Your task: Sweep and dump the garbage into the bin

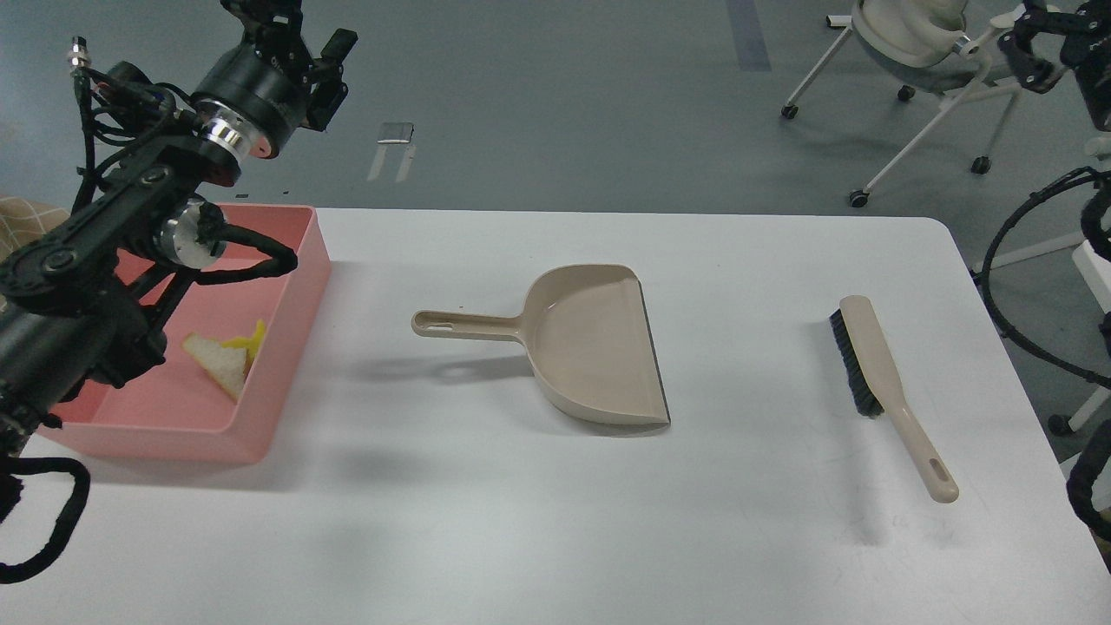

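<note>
The pink bin (260,434) was seen at the left of the frame on the white table (555,538). Inside it, against the right wall, the bread slice (217,363) and the yellow sponge piece (250,338) were found touching. The dustpan (590,347) was laid at centre, the brush (885,391) at right, well apart. The left gripper (299,52) was raised at upper left; whether its fingers were spread could not be told. At the upper right edge the right gripper (1037,52) was seen dark and small, its fingers not made out.
</note>
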You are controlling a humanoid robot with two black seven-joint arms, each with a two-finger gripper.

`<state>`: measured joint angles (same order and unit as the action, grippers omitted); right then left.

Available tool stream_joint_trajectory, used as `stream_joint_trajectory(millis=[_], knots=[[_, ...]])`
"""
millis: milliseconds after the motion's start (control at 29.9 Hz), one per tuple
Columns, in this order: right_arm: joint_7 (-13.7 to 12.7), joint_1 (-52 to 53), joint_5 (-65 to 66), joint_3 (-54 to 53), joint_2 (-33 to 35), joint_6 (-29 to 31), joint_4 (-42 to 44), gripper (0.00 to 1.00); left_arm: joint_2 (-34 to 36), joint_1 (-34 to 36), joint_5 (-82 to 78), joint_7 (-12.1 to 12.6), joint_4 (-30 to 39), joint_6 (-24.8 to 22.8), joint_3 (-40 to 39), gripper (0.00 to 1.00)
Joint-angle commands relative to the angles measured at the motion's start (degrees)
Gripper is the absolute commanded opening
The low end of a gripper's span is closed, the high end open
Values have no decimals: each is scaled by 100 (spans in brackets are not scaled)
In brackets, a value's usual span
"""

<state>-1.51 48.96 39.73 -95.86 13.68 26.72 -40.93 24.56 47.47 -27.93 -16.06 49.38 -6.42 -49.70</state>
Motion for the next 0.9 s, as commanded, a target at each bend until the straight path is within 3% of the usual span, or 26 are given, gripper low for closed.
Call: stream_joint_trajectory(millis=[0, 167, 301, 569, 769, 869], knots=[[-34, 52, -9, 15, -321, -35, 23, 100, -609, 122, 497, 15, -701, -17, -321, 85], [-165, 70, -70, 522, -550, 18, 110, 100, -1224, 114, 1175, 24, -992, -368, -347, 86], [-122, 193, -71, 867, -690, -26, 155, 100, -1488, 79, 1202, 41, -1010, -421, -408, 90], [-34, 307, -211, 902, -937, 128, 629, 100, -1542, 61, 1202, 15, -1449, -957, -821, 91], [-34, 430, -457, 946, -1192, 128, 1087, 100, -1682, -71, 1518, 41, -1555, -1063, -1754, 94], [-34, 448, -457, 946, -1271, 128, 1104, 100, -1630, -281, 1536, 137, -1520, -1544, -1815, 95]])
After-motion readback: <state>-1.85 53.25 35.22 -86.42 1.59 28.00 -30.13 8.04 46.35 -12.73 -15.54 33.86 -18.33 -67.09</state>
